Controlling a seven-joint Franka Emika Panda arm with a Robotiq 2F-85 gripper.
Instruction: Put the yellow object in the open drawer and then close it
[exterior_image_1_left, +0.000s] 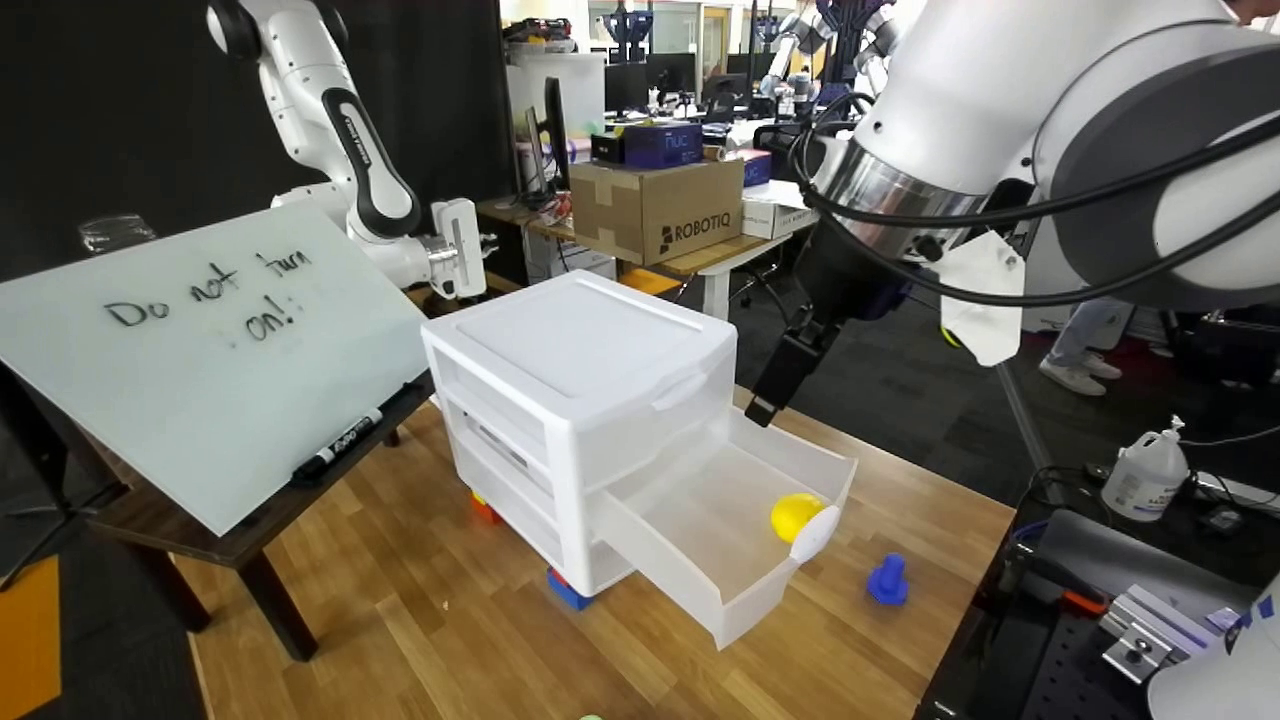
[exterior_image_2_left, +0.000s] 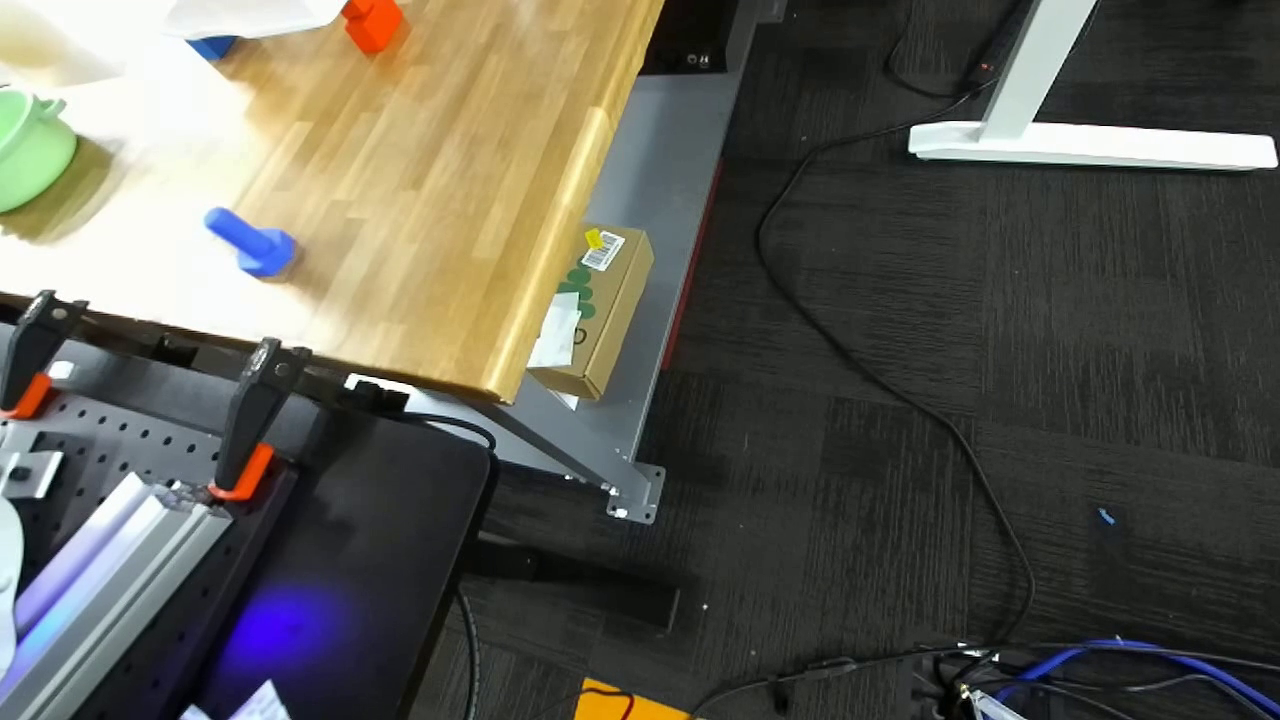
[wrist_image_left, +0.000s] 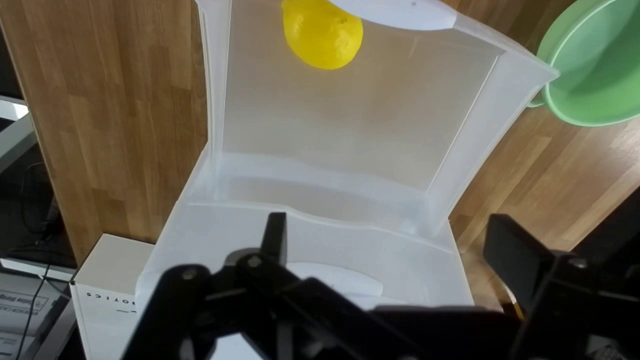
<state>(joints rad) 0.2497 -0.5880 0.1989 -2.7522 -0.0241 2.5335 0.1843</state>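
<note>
- Plain wood is making up the bench (exterior_image_1_left: 400, 620), where a white three-drawer unit (exterior_image_1_left: 568, 470) is standing with coloured blocks (exterior_image_1_left: 570, 592) showing at its base, perhaps propping it.
- The yellow object (exterior_image_1_left: 797, 517) is lying inside the open drawer (exterior_image_1_left: 690, 510), near its front wall, so the placing half of the task is looking done.
- That drawer is jutting well out from the unit, presumably for receiving the object from above; shutting it is remaining.
- A blue object (exterior_image_1_left: 888, 580) is standing upright on the bench outside the drawer, seemingly playing no part.
- The arm (exterior_image_1_left: 960, 130) is hovering bent above the bench, its wrist slanting down toward the unit's front.
- The jaws are hanging apart, gripping nothing; they are probably needing to go round to the drawer's front for a push.
</note>
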